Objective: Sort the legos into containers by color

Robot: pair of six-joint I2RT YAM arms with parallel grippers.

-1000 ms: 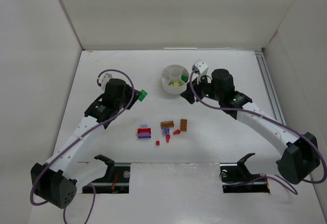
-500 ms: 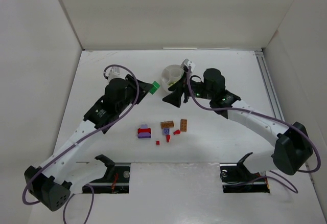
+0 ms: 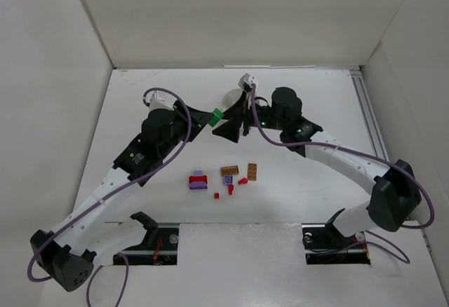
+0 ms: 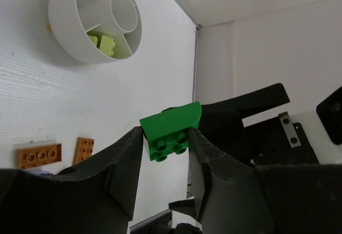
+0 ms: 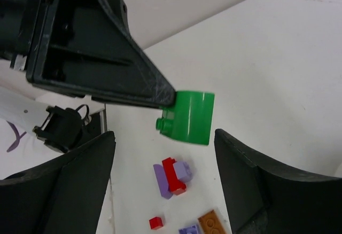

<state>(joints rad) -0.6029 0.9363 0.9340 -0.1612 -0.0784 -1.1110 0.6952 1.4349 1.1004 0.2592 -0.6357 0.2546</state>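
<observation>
Left gripper [image 4: 165, 140] grasps a green brick [image 4: 170, 123] at the dish's [image 4: 64, 36] 7 o'clock. Right gripper [image 5: 163, 151], splayed and empty, overlaps the dish.

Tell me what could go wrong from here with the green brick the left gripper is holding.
1. The left gripper pinches the green brick with just the ends of its jaws, so it may slip out and drop.
2. The open right gripper sits close in front of that brick, and the two grippers could collide.
3. The white dish already holds lime bricks in one wedge. A loose release might land the green one there.
</observation>
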